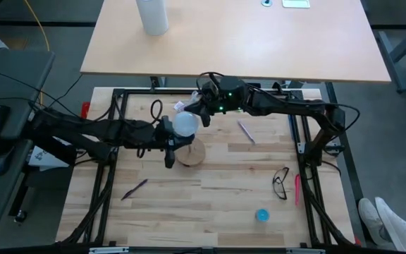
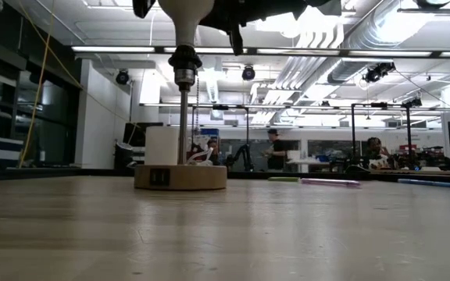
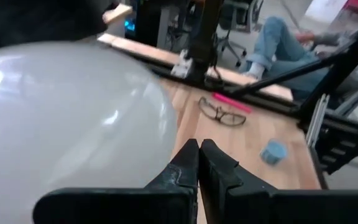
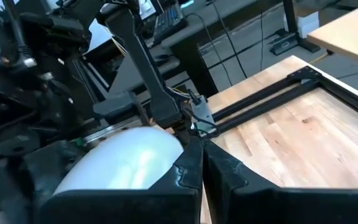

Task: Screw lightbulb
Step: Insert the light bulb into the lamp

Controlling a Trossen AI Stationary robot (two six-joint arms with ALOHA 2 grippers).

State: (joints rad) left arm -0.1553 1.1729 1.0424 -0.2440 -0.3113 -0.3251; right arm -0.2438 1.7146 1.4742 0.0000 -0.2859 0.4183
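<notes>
The white lightbulb (image 1: 185, 125) stands upright, its screw base (image 2: 184, 72) in the black socket on a thin post above the round wooden disc (image 2: 180, 176). My left gripper (image 1: 168, 143) is shut close by the globe's left side; the globe fills the left wrist view (image 3: 67, 124) beside the fingers. My right gripper (image 1: 204, 113) is shut at the globe's far right side; the globe also shows in the right wrist view (image 4: 126, 162). My left gripper lies level beside the bulb's globe (image 3: 157, 124), the outer side of one shut finger (image 3: 179, 168) next to it. I cannot tell whether it touches. My right gripper lies with the outer side of one shut finger (image 4: 188, 165) against or just off the globe (image 4: 160, 152). I cannot tell which.
Spectacles (image 1: 280, 183), a pink marker (image 1: 297, 189), a small blue thing (image 1: 261, 215) and two pens (image 1: 246, 131) (image 1: 134, 188) lie on the table. A tall white cylinder (image 1: 152, 15) stands on the far table. People sit in the room beyond (image 2: 272, 148).
</notes>
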